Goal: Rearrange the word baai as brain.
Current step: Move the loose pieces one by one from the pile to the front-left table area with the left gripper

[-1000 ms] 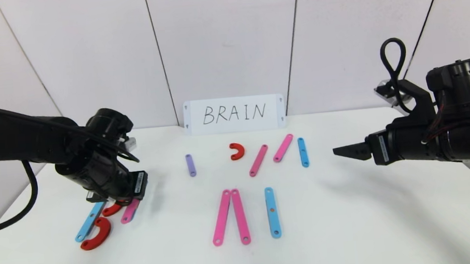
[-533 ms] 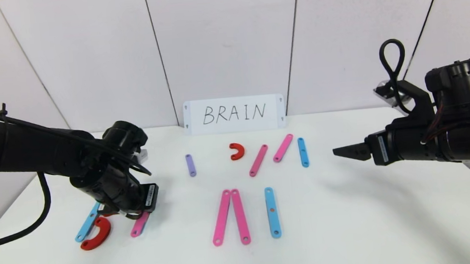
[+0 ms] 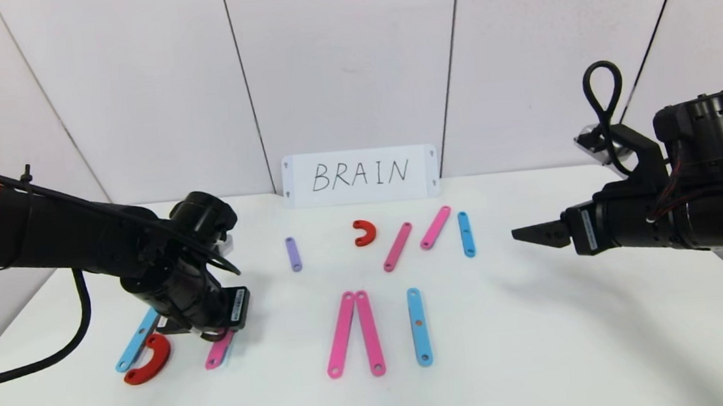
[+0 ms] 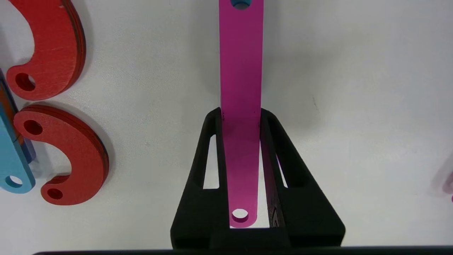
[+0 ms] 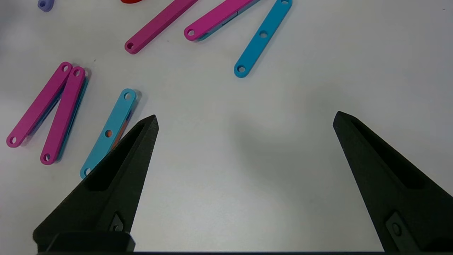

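Meanwhile, the left tool (image 4: 240, 117) gripped one pink strip (image 4: 241, 71) at the worktop's (image 3: 544, 344) eight o'clock, beside two red curves (image 4: 70, 163), while the right tool (image 5: 244, 120) hung wide apart at three o'clock.

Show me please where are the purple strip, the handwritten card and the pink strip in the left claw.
purple strip (image 3: 293, 254): head view, middle of the strip.
handwritten card (image 3: 295, 195): head view, lower left corner.
pink strip (image 4: 241, 71): left wrist view, bare face beyond the fingertips.
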Controlling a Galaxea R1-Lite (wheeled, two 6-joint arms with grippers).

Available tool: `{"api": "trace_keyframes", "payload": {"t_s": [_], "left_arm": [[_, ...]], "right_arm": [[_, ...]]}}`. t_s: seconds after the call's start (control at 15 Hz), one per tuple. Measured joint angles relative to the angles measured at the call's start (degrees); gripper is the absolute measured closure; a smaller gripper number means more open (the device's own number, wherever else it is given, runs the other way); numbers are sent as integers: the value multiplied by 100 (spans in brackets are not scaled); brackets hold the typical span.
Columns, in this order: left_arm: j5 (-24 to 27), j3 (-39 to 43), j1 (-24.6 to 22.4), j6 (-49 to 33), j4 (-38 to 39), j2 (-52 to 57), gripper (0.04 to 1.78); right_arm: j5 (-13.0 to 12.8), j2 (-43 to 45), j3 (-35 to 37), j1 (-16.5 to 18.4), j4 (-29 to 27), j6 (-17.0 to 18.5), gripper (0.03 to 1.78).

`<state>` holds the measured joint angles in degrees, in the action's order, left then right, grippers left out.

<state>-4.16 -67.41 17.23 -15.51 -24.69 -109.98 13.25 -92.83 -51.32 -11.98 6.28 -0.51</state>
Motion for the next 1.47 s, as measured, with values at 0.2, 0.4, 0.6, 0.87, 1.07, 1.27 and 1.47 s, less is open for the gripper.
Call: {"api": "trace_keyframes", "payload": {"t_s": [0.2, 0.4, 0.6, 0.87, 1.07, 1.27, 1.47], "left_arm": [[-28, -13, 0, -6, 7, -49, 130], [-22, -20, 0, -30, 5, -66, 81], [-16, -33, 0, -106, -4, -73, 37], [15, -63, 9, -106, 2, -57, 8], [26, -188, 9, -106, -4, -33, 7], [2, -679, 9, -78, -85, -10, 7], [-35, -1420, 49, -28, -161, -51, 7]], "right_arm": [[0, 0, 0, -2, -2, 0, 8], [0, 0, 0, 0, 0, 0, 8], [0, 0, 0, -2, 0, 0, 8], [2, -6, 13, -17, 2, -1, 8], [0, -9, 15, -22, 9, 0, 8], [2, -11, 17, -28, 9, 0, 8], [-6, -9, 17, -30, 9, 0, 8]]}}
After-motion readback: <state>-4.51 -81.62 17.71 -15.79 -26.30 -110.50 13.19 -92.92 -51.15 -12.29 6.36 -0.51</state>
